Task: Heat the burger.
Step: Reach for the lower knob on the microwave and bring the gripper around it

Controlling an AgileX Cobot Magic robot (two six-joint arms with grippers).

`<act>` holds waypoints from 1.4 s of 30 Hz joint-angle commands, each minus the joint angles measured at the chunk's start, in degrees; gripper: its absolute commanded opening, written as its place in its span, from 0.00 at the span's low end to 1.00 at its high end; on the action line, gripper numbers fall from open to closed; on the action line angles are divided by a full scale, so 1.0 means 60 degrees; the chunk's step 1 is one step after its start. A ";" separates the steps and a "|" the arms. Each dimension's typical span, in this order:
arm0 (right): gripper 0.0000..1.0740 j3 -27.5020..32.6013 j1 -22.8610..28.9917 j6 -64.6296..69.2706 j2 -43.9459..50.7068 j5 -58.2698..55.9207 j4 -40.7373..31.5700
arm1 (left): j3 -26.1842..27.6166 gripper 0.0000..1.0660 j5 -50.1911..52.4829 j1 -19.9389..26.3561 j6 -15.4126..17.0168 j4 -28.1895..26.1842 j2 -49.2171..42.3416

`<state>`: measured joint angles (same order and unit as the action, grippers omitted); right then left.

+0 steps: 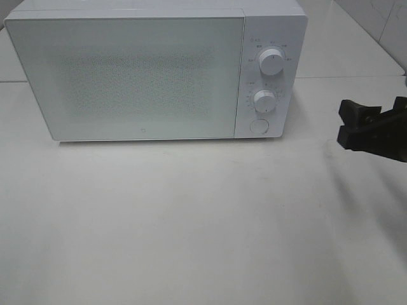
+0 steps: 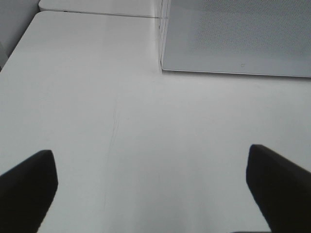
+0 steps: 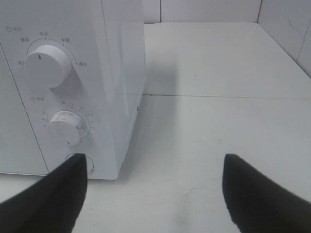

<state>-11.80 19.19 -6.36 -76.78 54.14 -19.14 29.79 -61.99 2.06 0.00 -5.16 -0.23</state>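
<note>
The burger is out of view in all three frames. A white microwave (image 1: 127, 76) stands at the back of the table with its frosted door shut. My right gripper (image 1: 348, 122) hovers open to the right of the microwave, level with its control panel and apart from it. In the right wrist view the gripper (image 3: 154, 170) holds nothing, and the upper knob (image 3: 46, 65), lower knob (image 3: 65, 128) and round door button (image 3: 80, 162) lie ahead of one finger. My left gripper (image 2: 150, 160) is open over bare table in front of the microwave door (image 2: 233, 39).
The white table (image 1: 191, 222) spreads in front of the microwave. On the control panel sit two dials (image 1: 272, 63) and a round button (image 1: 259, 126). A tiled wall (image 1: 381, 19) runs along the back right.
</note>
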 commanded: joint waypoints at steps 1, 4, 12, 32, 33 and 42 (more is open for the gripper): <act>0.70 0.0048 0.0659 -0.0754 -0.0439 0.0945 -0.1108 | -0.0029 0.92 0.0105 -0.0010 0.0000 -0.0019 -0.0029; 0.70 0.0029 0.1585 -0.0831 -0.1175 0.1814 -0.2254 | -0.0029 0.92 0.0105 -0.0010 0.0000 -0.0019 -0.0029; 0.70 -0.0554 0.3342 -0.0783 -0.3027 0.2951 -0.4135 | -0.0029 0.92 0.0105 -0.0010 -0.0048 -0.0019 -0.0029; 0.70 -0.3209 0.4097 -0.0926 -0.5348 0.3046 -0.4536 | -0.0029 0.92 0.0105 -0.0010 -0.0048 -0.0019 -0.0029; 0.70 -0.3323 0.4068 -0.0936 -0.5434 0.3037 -0.4536 | -0.0029 0.92 0.0105 -0.0010 -0.0048 -0.0019 -0.0029; 0.73 -0.4240 0.3629 -0.1127 -0.5968 0.3008 -0.4479 | -0.0029 0.92 0.0105 -0.0010 -0.0067 -0.0019 -0.0029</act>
<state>-35.52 41.65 -12.03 -111.84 69.16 -46.64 29.79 -61.99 2.06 -0.34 -5.16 -0.23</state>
